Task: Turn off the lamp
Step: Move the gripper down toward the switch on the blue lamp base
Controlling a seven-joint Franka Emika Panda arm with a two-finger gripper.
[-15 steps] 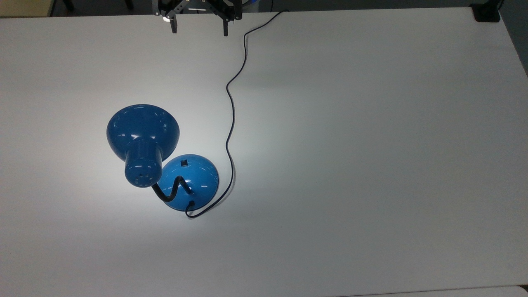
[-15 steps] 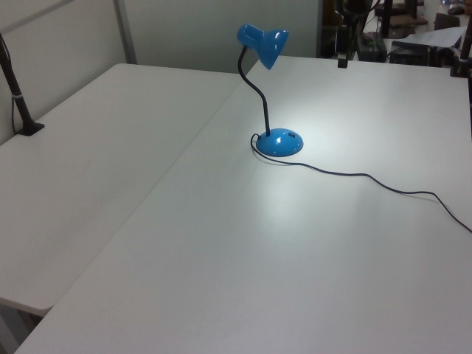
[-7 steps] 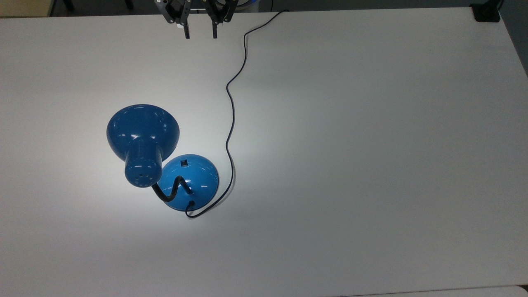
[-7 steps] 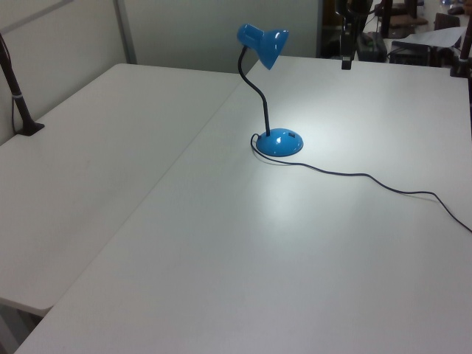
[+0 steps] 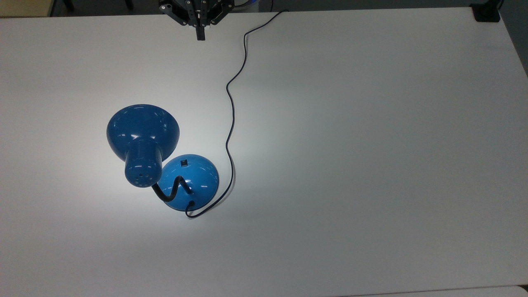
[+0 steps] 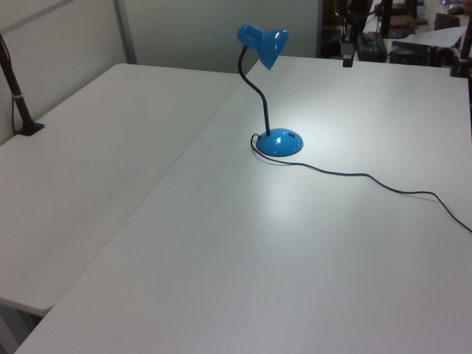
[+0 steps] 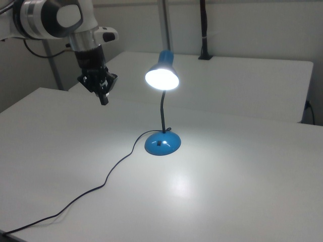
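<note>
Top view: I read the gripper (image 5: 200,36) at the table's far edge, fingers brought together into a single tip and holding nothing. The blue desk lamp (image 5: 165,161) stands well apart from it, toward the top view's lower left. Its bell shade (image 5: 142,131) overhangs the table beside the domed base (image 5: 194,181), and the small black switch (image 5: 184,163) sits on the base's near-gripper side, uncovered by the shade. The cord (image 5: 230,123) runs from the base up the top view's middle to the far edge, passing just to the right of the gripper. I judge the step in hand as the approach; the switch is not yet pressed.

Left view: the gripper (image 6: 346,60) hangs above the white table (image 6: 221,258), higher than the base (image 6: 279,142). The gooseneck (image 6: 254,92) rises on the left view's left of the base, leaving the switch side open.

Right view: the bulb glows inside the shade (image 7: 162,76), so the lamp is lit. The gripper (image 7: 104,98) has free room between itself and the base (image 7: 162,143). The next move calls for travel toward the switch (image 7: 159,143), then a descent with the closed tip, clear of shade and cord (image 7: 108,176).
</note>
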